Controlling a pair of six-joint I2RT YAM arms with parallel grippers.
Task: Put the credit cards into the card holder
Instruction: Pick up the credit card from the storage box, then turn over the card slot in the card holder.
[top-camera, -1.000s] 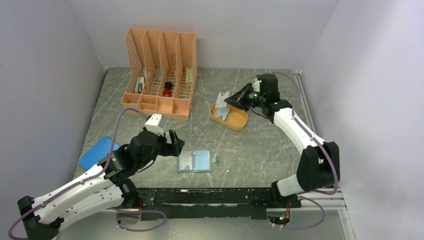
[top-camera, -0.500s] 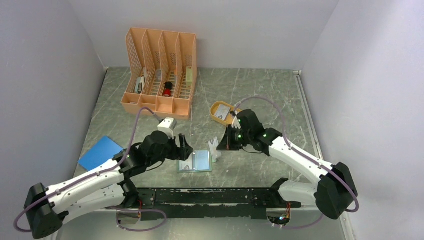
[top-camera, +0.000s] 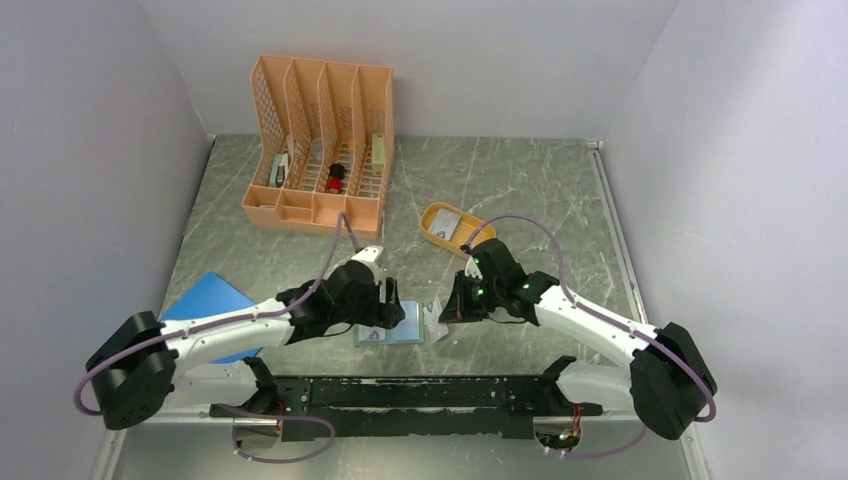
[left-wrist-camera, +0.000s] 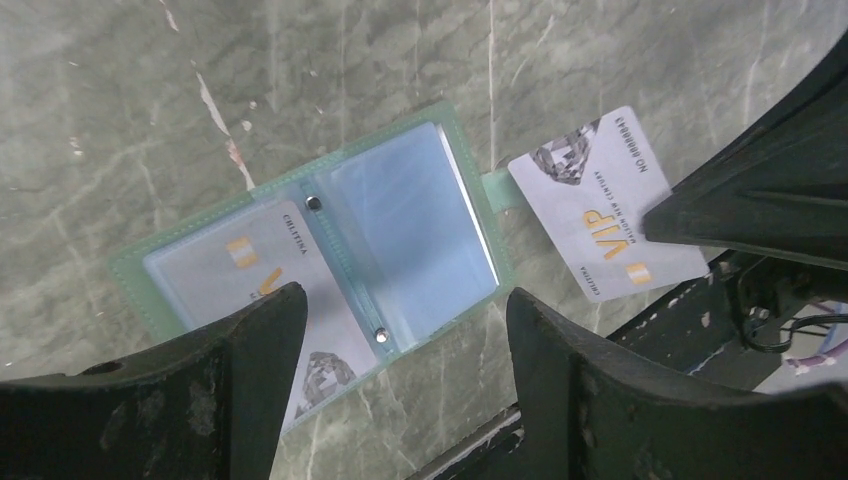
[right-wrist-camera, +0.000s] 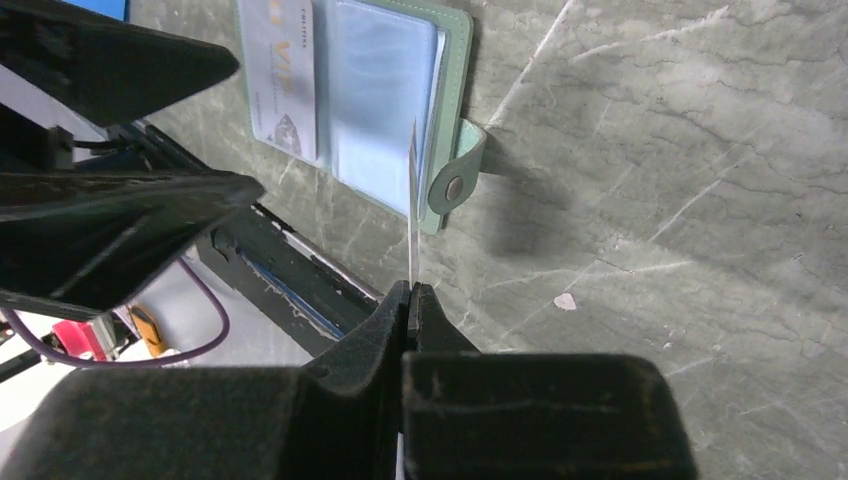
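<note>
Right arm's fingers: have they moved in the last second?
Yes. The right fingers left the orange tray and came toward the near edge, beside the card holder, gripping a card.

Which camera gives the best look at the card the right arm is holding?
The left wrist view: the card faces that camera, its VIP lettering and diamond picture readable. The right wrist view sees it edge-on, a thin line rising from shut jaws. The top view shows only a pale sliver beside the card holder.

One card (left-wrist-camera: 600, 205) stands right of card holder (left-wrist-camera: 400, 215).
</note>
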